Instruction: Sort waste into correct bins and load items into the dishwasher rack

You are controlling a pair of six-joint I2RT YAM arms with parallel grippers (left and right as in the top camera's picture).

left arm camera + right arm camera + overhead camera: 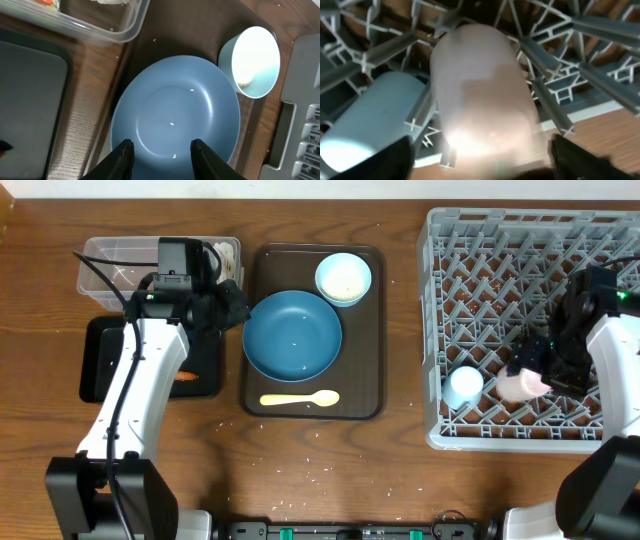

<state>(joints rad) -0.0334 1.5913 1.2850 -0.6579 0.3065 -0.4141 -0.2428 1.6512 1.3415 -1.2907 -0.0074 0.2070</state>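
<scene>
Down at the near edge of the dishwasher rack (470, 240), the right gripper (482, 160) is spread wide. Its fingers (395, 160) stand clear on either side of the small pink cup (480, 85), gripping nothing. The cup lies on its side on the lattice, just beside the small blue cup (375, 115).

Over the brown serving tray (365, 400), the left gripper (160, 152) hangs partly open and empty beside the left rim of the large dark blue plate (175, 110). The light blue bowl (252, 60) stands behind the plate and the pale yellow spoon (300, 399) lies in front of it. Further left are the clear tub (100, 260) and the black tray (100, 370), which holds an orange food piece (186, 377).
</scene>
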